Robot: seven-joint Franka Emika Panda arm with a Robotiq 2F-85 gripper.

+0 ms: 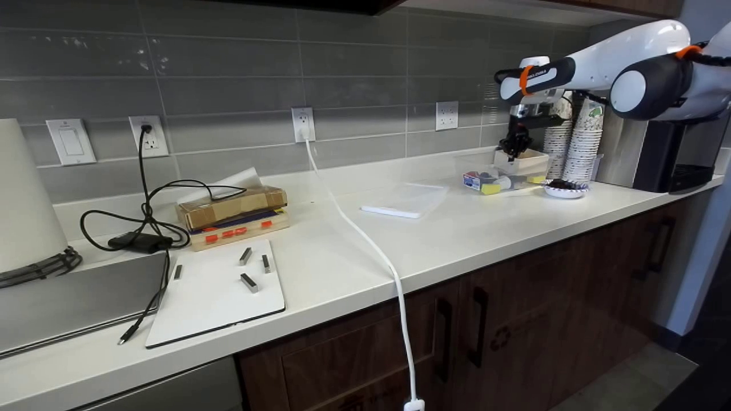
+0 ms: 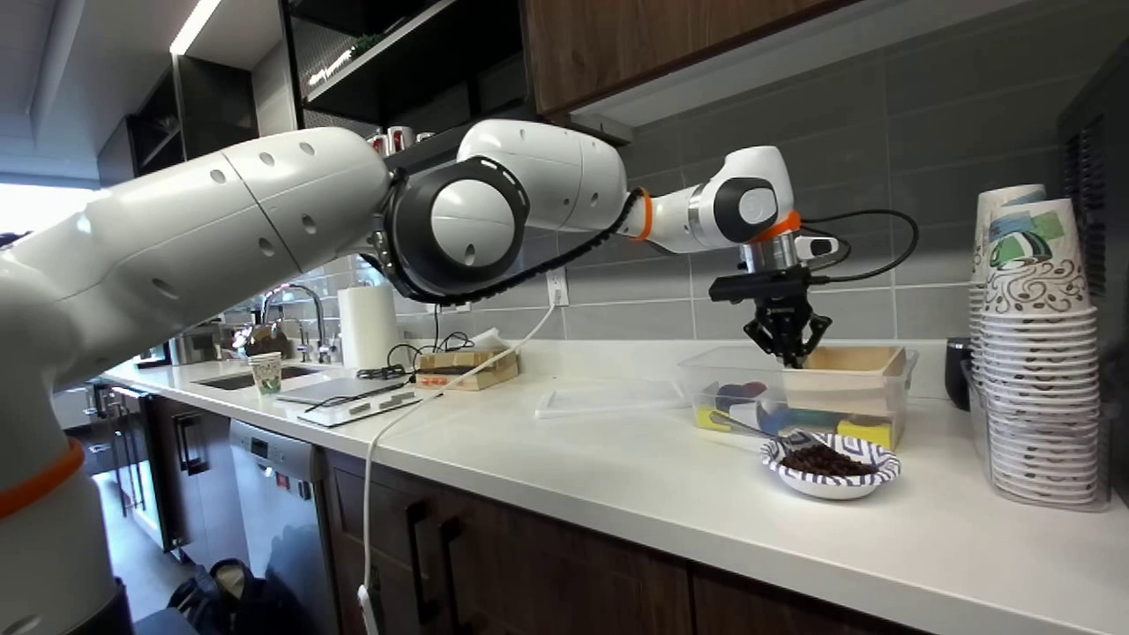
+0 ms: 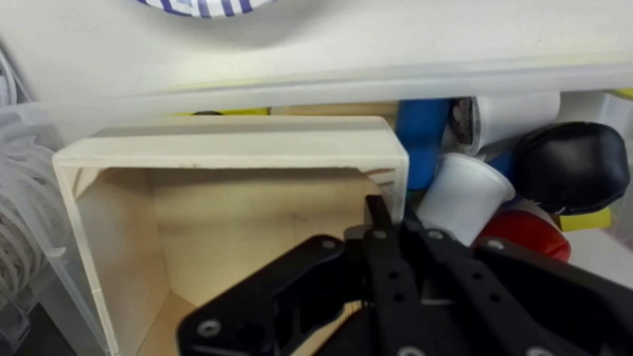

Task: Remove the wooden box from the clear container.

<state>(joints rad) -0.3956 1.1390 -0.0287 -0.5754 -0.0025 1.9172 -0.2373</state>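
The wooden box is light tan and open at the top. It is inside the clear container, above blue and yellow pieces, its top about level with the container's rim. It also shows in an exterior view. In the wrist view the box fills the left, and the container's rim crosses above it. My gripper is shut on the box's side wall, one finger inside and one outside. The gripper also shows in both exterior views. The box's underside is hidden.
A patterned bowl with dark bits and a fork stands before the container. Tall stacked cups stand beside it. A clear lid lies on the counter. A white cable crosses the counter. Loose cups and a red item lie in the container.
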